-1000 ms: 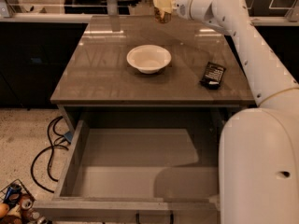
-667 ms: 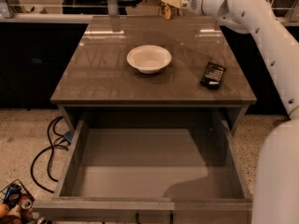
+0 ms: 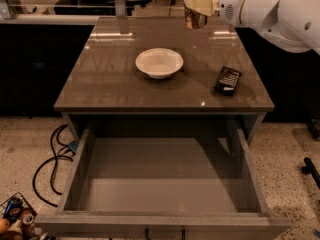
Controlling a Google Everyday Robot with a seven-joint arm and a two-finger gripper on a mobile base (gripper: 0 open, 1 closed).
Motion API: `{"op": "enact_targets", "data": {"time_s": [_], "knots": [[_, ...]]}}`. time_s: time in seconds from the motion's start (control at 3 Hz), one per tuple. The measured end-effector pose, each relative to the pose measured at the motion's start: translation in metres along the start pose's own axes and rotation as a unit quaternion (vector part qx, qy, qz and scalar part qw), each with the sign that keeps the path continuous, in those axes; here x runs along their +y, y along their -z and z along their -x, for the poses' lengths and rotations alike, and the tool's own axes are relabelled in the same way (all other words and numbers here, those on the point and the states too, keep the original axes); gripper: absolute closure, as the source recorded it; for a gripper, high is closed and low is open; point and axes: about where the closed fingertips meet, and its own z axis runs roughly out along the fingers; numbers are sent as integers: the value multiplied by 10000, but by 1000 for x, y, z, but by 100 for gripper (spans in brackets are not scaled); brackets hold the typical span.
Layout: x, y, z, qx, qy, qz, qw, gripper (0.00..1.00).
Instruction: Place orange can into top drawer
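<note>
orange can (image 3: 195,20) clamped in the gripper (image 3: 199,4) above the far table (image 3: 115,79) edge, behind bowl (image 3: 159,62) and black device (image 3: 228,79).

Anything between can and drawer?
No. The gripper holds the slim orange can above the table's far edge; the white bowl and black rectangular device lie beneath the route. The grey top drawer is open.

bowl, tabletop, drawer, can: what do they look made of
Bowl: white and smooth, likely ceramic or plastic; soft sheen.
Tabletop: glossy grey-brown laminate or stone; it mirrors lights.
Drawer: matte grey, probably painted metal or board; no glare.
Can, held up at the far edge by the end effector: shiny metal, seemingly.
</note>
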Motion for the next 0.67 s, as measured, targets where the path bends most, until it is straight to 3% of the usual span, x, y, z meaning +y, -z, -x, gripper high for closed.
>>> {"op": "enact_targets", "data": {"time_s": [0.33,0.67], "knots": [[10,48,5,-30,-71,-33,10000,100],[10,48,5,-31,-71,-33,10000,100]]}}
